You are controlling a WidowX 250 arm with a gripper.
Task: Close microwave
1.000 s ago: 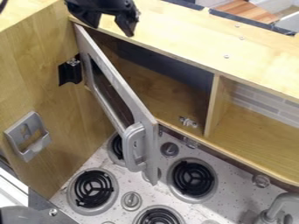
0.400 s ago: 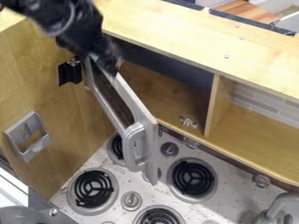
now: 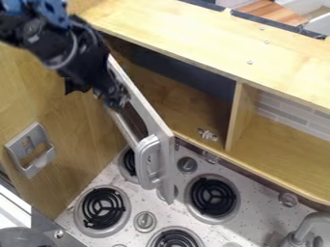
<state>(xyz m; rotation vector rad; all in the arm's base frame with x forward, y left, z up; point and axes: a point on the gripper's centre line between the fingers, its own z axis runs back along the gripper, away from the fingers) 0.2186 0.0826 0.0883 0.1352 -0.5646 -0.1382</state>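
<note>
End effector (image 3: 116,102) lowered beside door (image 3: 151,114) — grip can't be told, microwave (image 3: 178,101) open, metal catch (image 3: 207,134) inside

You have room between the tan, flat wooden wall (image 3: 84,140) and the grey, rectangular door (image 3: 168,166), but its curved, silver-grey handle (image 3: 142,166) juts in.

No readable text, label, brand, number or sign.
</note>
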